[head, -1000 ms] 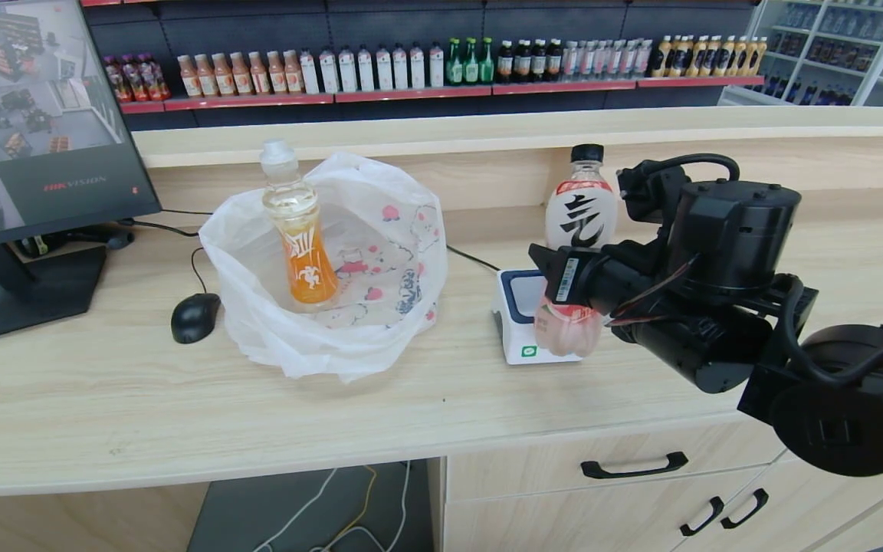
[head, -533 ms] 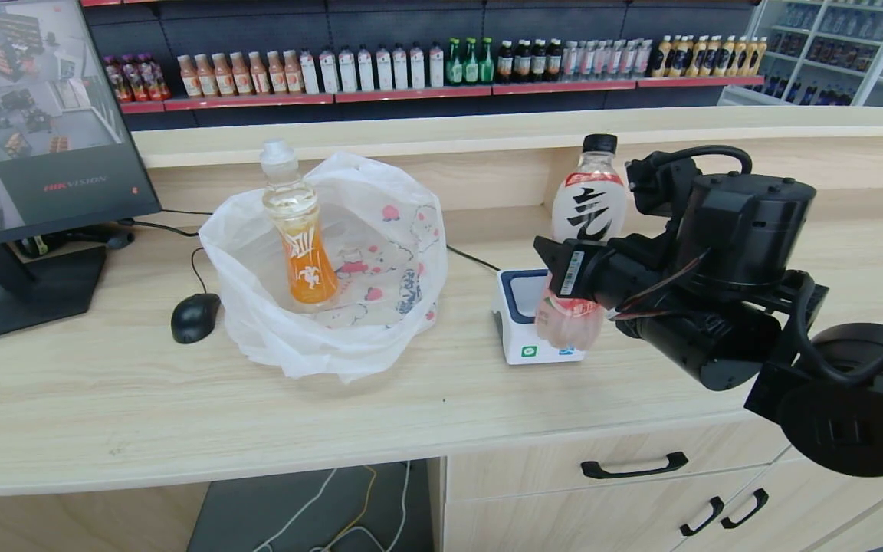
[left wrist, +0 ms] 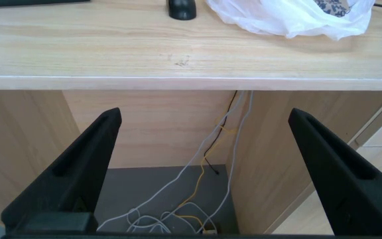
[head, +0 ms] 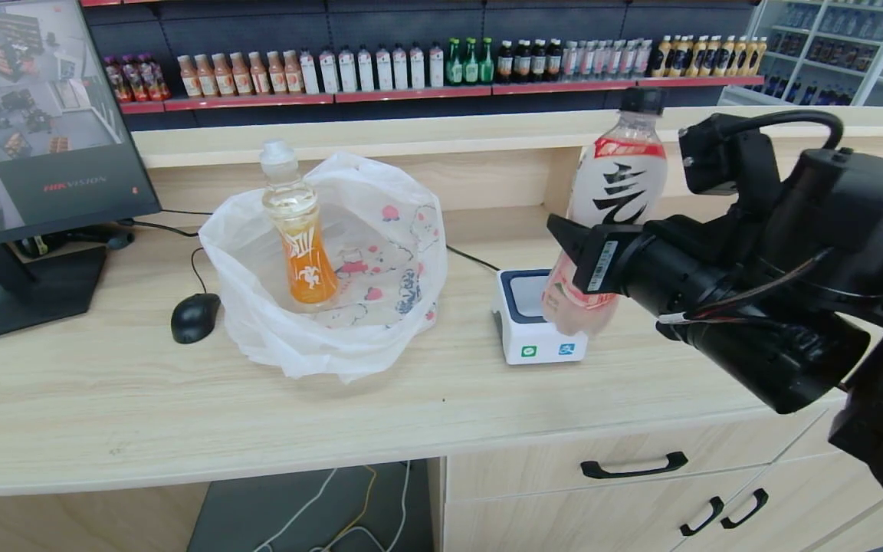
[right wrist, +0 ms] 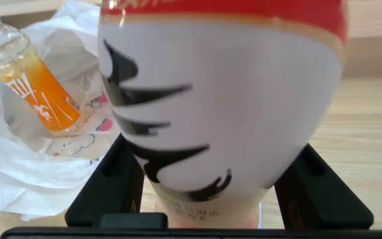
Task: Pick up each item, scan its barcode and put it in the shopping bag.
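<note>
The table [head: 104, 399] carries the shopping bag [head: 403, 253] at centre left, an orange bottle [head: 300, 238] standing inside. At right, the right end effector [head: 593, 264] grips the pink bottle [head: 618, 192] over the scanner [head: 537, 341]. The left end effector [left wrist: 204, 126] gapes wide.

The head camera looks forward and down across the counter [head: 411, 406], the left wrist camera faces its front edge, from slightly above, the right wrist camera sits close against the bottle [right wrist: 221, 113], and all three share the shopping bag [head: 403, 230].
</note>
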Robot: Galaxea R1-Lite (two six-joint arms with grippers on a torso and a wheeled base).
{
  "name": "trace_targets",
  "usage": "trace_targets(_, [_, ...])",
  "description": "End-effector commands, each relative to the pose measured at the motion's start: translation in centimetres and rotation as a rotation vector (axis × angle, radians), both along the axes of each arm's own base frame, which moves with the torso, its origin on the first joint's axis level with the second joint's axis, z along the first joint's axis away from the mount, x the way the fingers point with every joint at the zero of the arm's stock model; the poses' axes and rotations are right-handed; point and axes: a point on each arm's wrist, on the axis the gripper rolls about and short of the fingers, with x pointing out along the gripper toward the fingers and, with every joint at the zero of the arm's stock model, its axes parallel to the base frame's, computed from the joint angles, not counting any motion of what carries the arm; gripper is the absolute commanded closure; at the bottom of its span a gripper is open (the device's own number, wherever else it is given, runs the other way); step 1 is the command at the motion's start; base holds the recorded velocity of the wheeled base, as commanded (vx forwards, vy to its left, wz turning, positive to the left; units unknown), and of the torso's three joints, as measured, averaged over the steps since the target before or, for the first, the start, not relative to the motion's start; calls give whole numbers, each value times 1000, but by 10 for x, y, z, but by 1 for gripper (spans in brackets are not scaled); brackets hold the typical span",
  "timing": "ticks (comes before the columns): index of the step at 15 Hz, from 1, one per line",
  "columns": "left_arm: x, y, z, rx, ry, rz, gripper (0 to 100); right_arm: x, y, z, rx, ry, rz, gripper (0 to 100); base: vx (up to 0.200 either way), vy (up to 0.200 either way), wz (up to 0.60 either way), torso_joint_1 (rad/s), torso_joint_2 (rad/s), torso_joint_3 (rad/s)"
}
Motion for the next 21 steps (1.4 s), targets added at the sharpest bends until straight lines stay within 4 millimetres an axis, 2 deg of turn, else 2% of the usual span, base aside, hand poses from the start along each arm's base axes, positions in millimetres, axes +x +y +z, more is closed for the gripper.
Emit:
trace_targets(1, [0, 0, 0, 0, 0, 0, 0, -10, -1, 5, 16, -44, 19, 100, 0, 0, 0, 0, 0, 0])
trace_targets(3, [0, 0, 0, 0, 0, 0, 0, -20, 7, -2, 32, -87, 64, 100, 0, 0, 0, 0, 0, 0])
trace_targets(6, [0, 0, 0, 0, 0, 0, 0, -39, 13, -26, 40, -121, 124, 100, 0, 0, 0, 0, 0, 0])
trace_targets(8, [0, 0, 0, 0, 0, 0, 0, -44, 12, -32, 48, -150, 149, 100, 0, 0, 0, 0, 0, 0])
trace_targets(9, [0, 0, 0, 2, 0, -2, 0, -47, 11, -30, 70, -208, 220, 100, 0, 0, 0, 0, 0, 0])
trace_targets(12, [0, 0, 0, 3, 0, 0, 0, -51, 5, -28, 60, -285, 290, 100, 0, 0, 0, 0, 0, 0])
trace_targets(17, [0, 0, 0, 3, 0, 0, 0, -42, -8, -30, 15, -328, 210, 100, 0, 0, 0, 0, 0, 0])
trace_targets(21, [0, 0, 0, 3, 0, 0, 0, -40, -8, -31, 15, -336, 205, 100, 0, 0, 0, 0, 0, 0])
